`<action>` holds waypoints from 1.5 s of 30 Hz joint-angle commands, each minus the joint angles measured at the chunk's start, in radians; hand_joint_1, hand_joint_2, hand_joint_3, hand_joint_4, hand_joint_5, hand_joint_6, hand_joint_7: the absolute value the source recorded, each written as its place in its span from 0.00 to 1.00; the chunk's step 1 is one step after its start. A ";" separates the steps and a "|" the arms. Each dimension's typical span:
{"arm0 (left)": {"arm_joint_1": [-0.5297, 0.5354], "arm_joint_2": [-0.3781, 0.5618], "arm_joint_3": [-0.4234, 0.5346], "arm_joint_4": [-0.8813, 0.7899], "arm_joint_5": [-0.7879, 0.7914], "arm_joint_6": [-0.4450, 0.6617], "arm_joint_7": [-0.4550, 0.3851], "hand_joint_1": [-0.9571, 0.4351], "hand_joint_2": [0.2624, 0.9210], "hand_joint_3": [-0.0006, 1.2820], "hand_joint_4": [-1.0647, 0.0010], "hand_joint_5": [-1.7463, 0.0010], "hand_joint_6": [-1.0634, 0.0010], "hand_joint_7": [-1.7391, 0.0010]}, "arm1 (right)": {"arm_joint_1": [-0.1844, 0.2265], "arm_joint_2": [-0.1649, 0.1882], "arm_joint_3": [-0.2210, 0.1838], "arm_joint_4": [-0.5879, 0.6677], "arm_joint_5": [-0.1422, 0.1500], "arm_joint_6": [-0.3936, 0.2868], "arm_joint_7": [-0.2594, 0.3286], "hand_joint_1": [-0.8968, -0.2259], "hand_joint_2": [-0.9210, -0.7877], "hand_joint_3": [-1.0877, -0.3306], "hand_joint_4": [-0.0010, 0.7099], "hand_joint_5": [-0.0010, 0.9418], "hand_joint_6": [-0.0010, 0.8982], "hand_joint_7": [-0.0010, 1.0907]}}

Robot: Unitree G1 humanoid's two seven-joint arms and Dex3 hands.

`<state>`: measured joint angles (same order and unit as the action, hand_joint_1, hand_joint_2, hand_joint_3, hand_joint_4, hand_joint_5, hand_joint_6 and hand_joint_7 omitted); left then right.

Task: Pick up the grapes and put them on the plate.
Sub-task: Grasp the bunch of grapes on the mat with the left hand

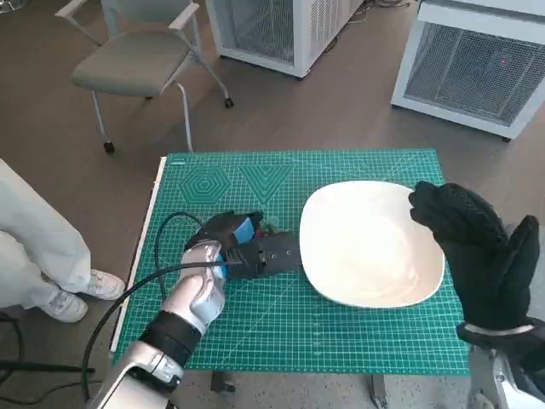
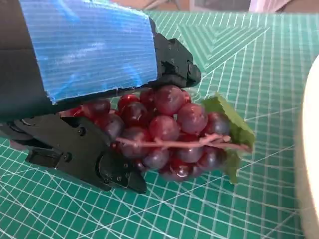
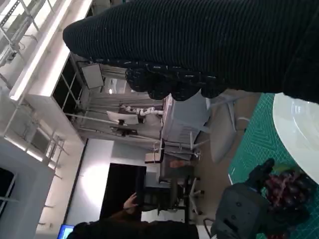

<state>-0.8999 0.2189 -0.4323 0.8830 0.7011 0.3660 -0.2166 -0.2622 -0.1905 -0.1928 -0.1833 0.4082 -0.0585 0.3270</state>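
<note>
The bunch of dark red grapes [image 2: 167,130] with a green leaf [image 2: 234,130] lies between the black fingers [image 2: 84,154] of my left hand [image 1: 241,249], which grips it low over the green mat [image 1: 341,324]. In the head view only a speck of the grapes [image 1: 269,228] shows beyond the hand, just left of the white plate [image 1: 370,247]. The plate holds nothing. My gloved right hand [image 1: 475,247] hangs above the plate's right edge, fingers together and holding nothing. The right wrist view shows the glove [image 3: 199,45], the plate's rim [image 3: 299,124] and the grapes [image 3: 285,186] in the left hand [image 3: 244,211].
A person's pale trouser leg [image 1: 34,239] and shoe [image 1: 89,285] stand close to the table's left side. A grey chair [image 1: 136,60] and white cabinets [image 1: 477,60] stand beyond the table. A black cable [image 1: 162,247] loops by my left wrist.
</note>
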 commanded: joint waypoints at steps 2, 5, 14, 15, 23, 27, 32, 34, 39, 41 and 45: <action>-0.051 -0.019 -0.022 0.059 -0.007 -0.012 0.005 0.65 0.81 0.01 0.86 1.00 0.65 0.99 | 0.019 0.001 0.001 0.005 -0.005 0.011 -0.006 0.82 0.00 0.64 0.57 0.86 0.25 0.92; -0.065 -0.026 -0.032 0.090 -0.005 -0.017 0.012 0.63 0.81 0.01 0.86 1.00 0.66 0.99 | 0.020 0.001 0.001 0.004 -0.005 0.010 -0.006 0.82 0.00 0.64 0.57 0.86 0.25 0.92; -0.096 -0.034 -0.042 0.178 -0.014 -0.073 0.047 0.63 0.83 0.01 0.75 0.77 0.65 0.99 | 0.023 -0.001 -0.002 0.003 -0.004 0.010 -0.004 0.82 0.00 0.64 0.57 0.86 0.25 0.92; -0.097 -0.034 -0.040 0.187 -0.018 -0.082 0.054 0.65 0.83 0.01 0.79 0.64 0.64 0.99 | 0.023 -0.001 -0.002 0.003 -0.004 0.010 -0.004 0.82 0.00 0.64 0.57 0.86 0.25 0.92; -0.096 -0.034 -0.021 0.253 -0.050 -0.169 0.139 0.76 0.87 0.01 0.55 0.05 0.64 0.99 | 0.025 -0.001 0.000 -0.002 -0.005 0.012 -0.006 0.82 0.00 0.64 0.57 0.86 0.25 0.92; -0.088 -0.030 -0.021 0.278 -0.056 -0.215 0.211 0.78 0.91 0.02 0.50 0.01 0.50 0.91 | 0.026 -0.002 -0.002 -0.004 -0.004 0.014 -0.006 0.82 0.00 0.64 0.57 0.86 0.25 0.92; -0.080 -0.025 -0.029 0.300 -0.052 -0.252 0.261 0.51 0.98 0.12 0.55 0.00 0.48 0.37 | 0.026 -0.003 -0.004 -0.005 -0.004 0.015 -0.007 0.82 0.00 0.64 0.57 0.86 0.25 0.92; -0.079 -0.023 -0.033 0.301 -0.051 -0.257 0.259 0.47 0.99 0.15 0.57 0.00 0.50 0.28 | 0.026 -0.004 -0.005 -0.003 -0.003 0.015 -0.007 0.82 0.00 0.64 0.57 0.86 0.25 0.92; -0.083 -0.018 -0.038 0.298 -0.051 -0.254 0.233 0.47 1.00 0.23 0.59 0.01 0.60 0.16 | 0.025 -0.003 -0.006 -0.003 -0.003 0.015 -0.007 0.82 0.00 0.64 0.57 0.86 0.25 0.92; -0.086 -0.016 -0.039 0.296 -0.052 -0.252 0.221 0.55 1.00 0.26 0.63 0.04 0.66 0.13 | 0.024 -0.003 -0.005 -0.003 -0.004 0.016 -0.008 0.82 0.00 0.64 0.58 0.86 0.25 0.92; -0.089 -0.012 -0.039 0.291 -0.053 -0.250 0.206 0.66 0.99 0.29 0.69 0.09 0.70 0.13 | 0.023 -0.001 -0.003 -0.004 -0.005 0.017 -0.010 0.82 0.00 0.64 0.58 0.86 0.25 0.92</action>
<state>-0.9856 0.1961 -0.4662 1.1729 0.6531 0.1191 0.0055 -0.2557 -0.1914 -0.1962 -0.1929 0.4069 -0.0583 0.3258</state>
